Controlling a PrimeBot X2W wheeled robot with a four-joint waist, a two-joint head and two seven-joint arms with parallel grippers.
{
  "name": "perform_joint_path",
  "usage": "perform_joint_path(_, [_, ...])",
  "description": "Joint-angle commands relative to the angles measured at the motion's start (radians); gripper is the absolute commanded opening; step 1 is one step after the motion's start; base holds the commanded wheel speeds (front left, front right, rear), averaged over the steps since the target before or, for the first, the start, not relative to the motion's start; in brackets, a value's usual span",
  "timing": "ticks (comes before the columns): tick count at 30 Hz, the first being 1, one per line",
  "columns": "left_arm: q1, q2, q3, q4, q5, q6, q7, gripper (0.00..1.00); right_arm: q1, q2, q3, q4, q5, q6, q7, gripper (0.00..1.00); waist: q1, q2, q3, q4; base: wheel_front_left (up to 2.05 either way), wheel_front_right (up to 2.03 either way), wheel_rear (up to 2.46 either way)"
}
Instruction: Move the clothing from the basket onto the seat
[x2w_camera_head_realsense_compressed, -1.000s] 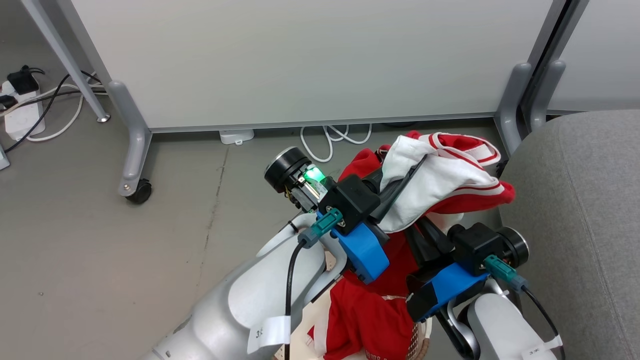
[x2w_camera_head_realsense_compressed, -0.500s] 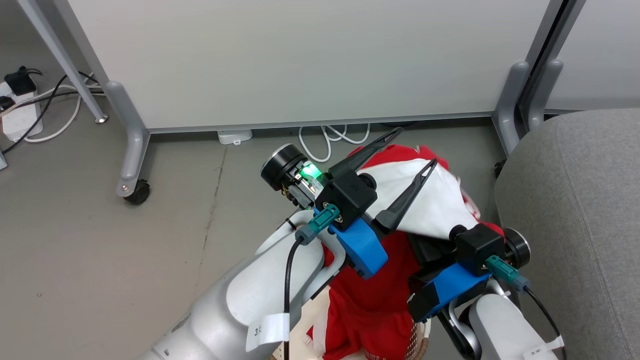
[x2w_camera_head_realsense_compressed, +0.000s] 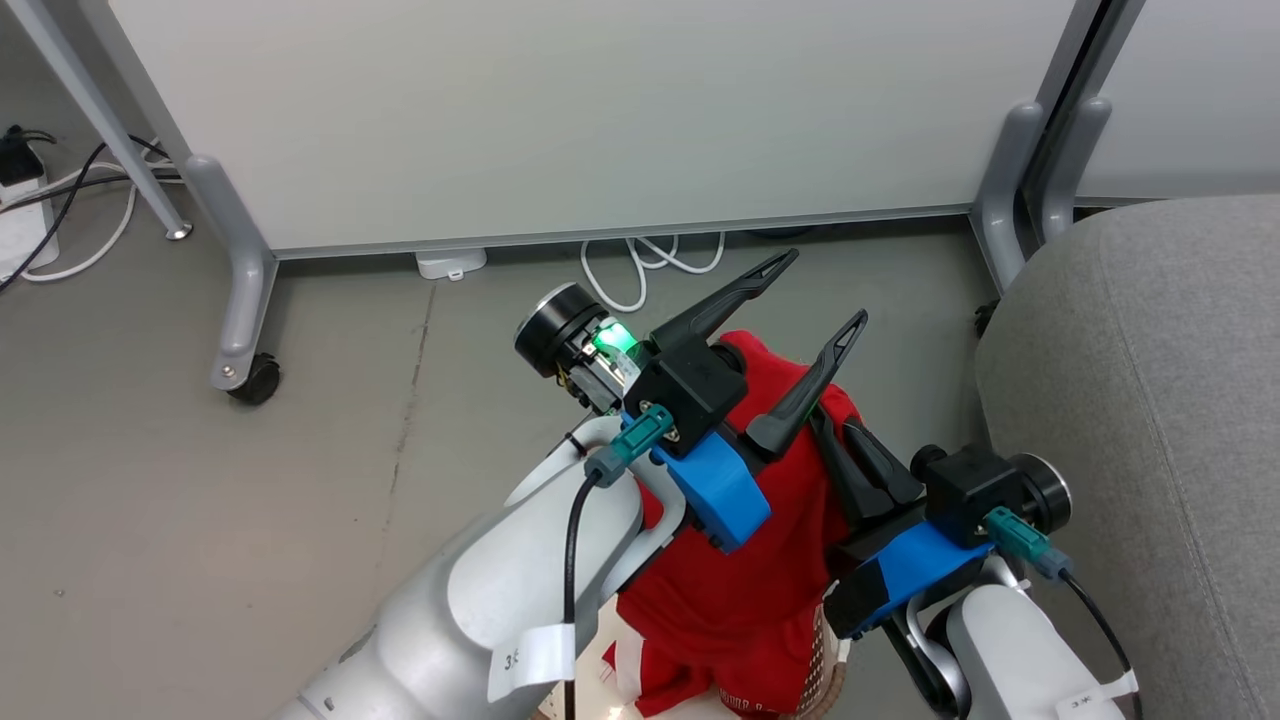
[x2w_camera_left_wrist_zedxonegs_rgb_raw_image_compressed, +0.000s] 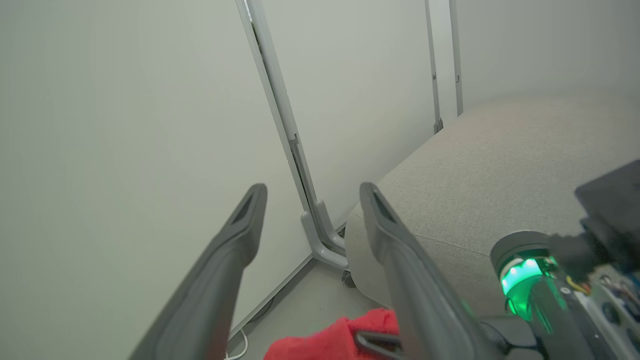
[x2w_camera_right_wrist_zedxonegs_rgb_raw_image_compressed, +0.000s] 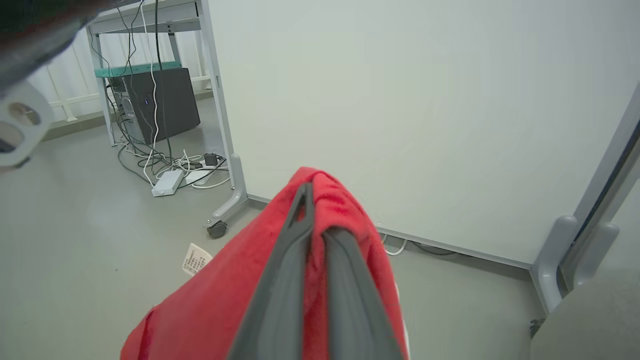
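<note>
At the bottom of the head view, a small part of the cream-white perforated plastic laundry basket (x2w_camera_head_realsense_compressed: 836, 668) is seen beneath the two pale forearms. A soft red fabric garment (x2w_camera_head_realsense_compressed: 740, 590) is draped down toward it. White trim and some lettering are seen at the lowest folds, though whether these belong to a second piece cannot be told. The upper end of the red fabric garment is pinched between the two long dark fingers of the right gripper (x2w_camera_head_realsense_compressed: 835, 425), which are pressed together on the cloth. In the right wrist view the fabric (x2w_camera_right_wrist_zedxonegs_rgb_raw_image_compressed: 225, 300) is seen wrapped over those closed fingers (x2w_camera_right_wrist_zedxonegs_rgb_raw_image_compressed: 315, 210). Just beside it, the left gripper (x2w_camera_head_realsense_compressed: 815, 295) is held above the garment with its fingers spread wide and nothing between them. In the left wrist view (x2w_camera_left_wrist_zedxonegs_rgb_raw_image_compressed: 311, 195) the panels with their metal posts and feet, grey floor and the edge of the grey cushion are seen through the gap, and a red fold (x2w_camera_left_wrist_zedxonegs_rgb_raw_image_compressed: 335, 335) lies below. To the right, apart from the garment, lies the large grey upholstered sofa cushion (x2w_camera_head_realsense_compressed: 1150, 400), with no clothing seen on it. Farther off, the grey floor (x2w_camera_head_realsense_compressed: 200, 480) is crossed by white cables (x2w_camera_head_realsense_compressed: 650, 265). A white partition panel (x2w_camera_head_realsense_compressed: 600, 110) on grey wheeled legs stands at the back.
</note>
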Motion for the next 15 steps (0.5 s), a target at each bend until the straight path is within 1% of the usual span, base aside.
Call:
perform_joint_path(1, [-0.004, 0.006, 0.005, -0.001, 0.008, 0.005, -0.005, 1.0, -0.01, -0.002, -0.009, -0.009, 0.0, 0.0, 0.0, 0.0, 0.0, 0.0, 0.01, -0.011, 0.0, 0.0, 0.0])
perform_joint_path(8, [-0.016, 0.016, 0.003, -0.003, 0.014, 0.006, -0.005, 1.0, -0.032, -0.002, -0.055, -0.024, -0.009, 0.0, 0.0, 0.0, 0.0, 0.0, 0.05, -0.055, 0.0, 0.0, 0.0])
perform_joint_path(15, [-0.033, 0.024, -0.003, 0.002, 0.019, 0.003, -0.004, 1.0, -0.057, -0.002, -0.107, -0.051, -0.018, 0.0, 0.0, 0.0, 0.0, 0.0, 0.099, -0.117, 0.0, 0.0, 0.0])
